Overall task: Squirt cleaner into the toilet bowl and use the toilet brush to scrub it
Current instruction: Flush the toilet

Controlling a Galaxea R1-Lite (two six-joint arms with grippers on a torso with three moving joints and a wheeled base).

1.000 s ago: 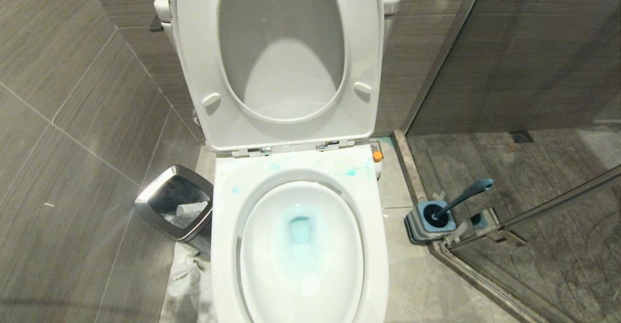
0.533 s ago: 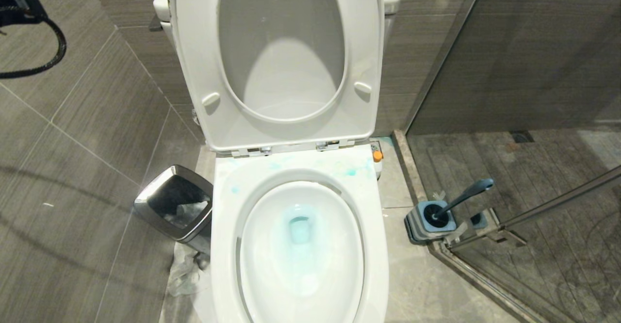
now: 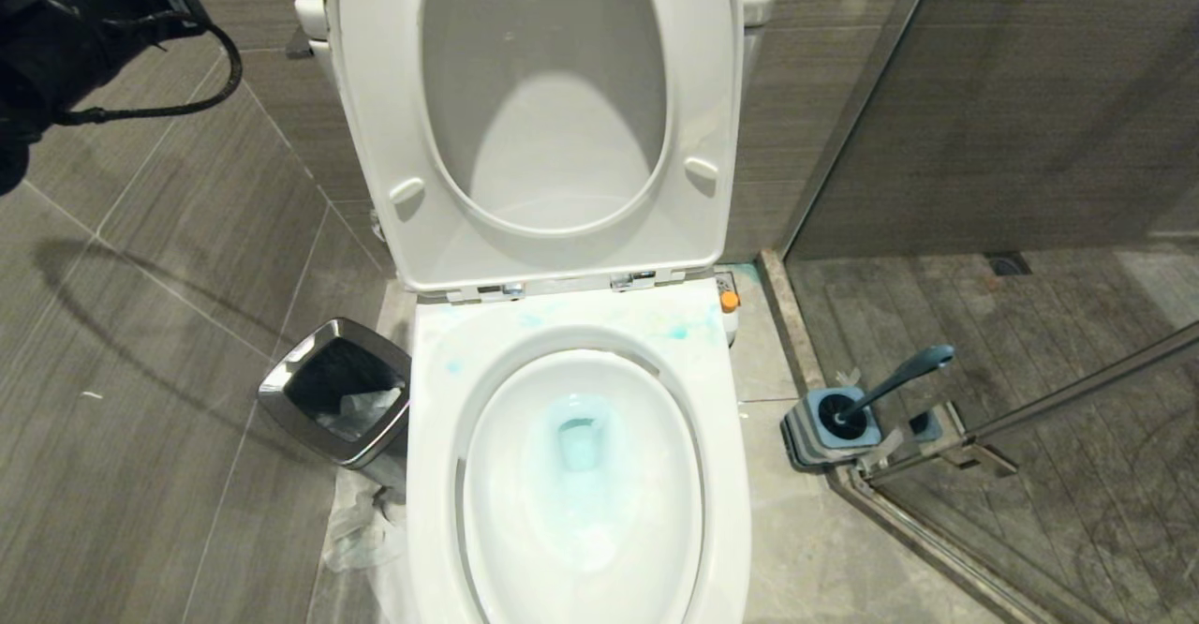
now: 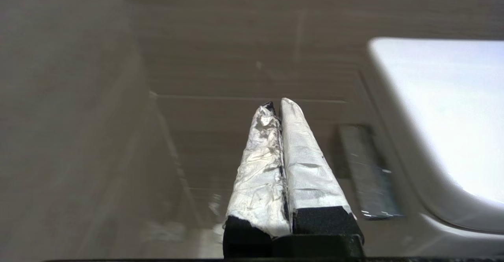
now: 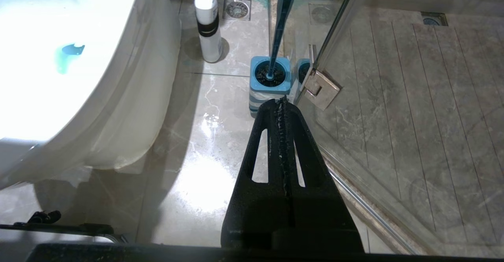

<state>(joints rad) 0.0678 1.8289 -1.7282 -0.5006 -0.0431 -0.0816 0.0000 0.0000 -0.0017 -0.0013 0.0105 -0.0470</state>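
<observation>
- Grey tiled floor (image 3: 159, 474) around one toilet bowl (image 3: 581, 474), seat up; cleaner (image 3: 581, 444) pools blue at its bottom
- One toilet brush (image 3: 895, 378) stands in one holder (image 3: 829, 429) by the glass door (image 5: 413, 96), well apart from the bowl; one bottle (image 5: 208, 26) near; one steel bin (image 3: 339, 390) beside the rim
- My left jaws (image 4: 275, 106) pressed together, empty, high by the wall; my right jaws (image 5: 282, 102) likewise together, over open floor just short of the holder

Left arm (image 3: 66, 34) newly moved into the head view's upper left, its shadow crossing the wall tiles (image 3: 140, 324)
</observation>
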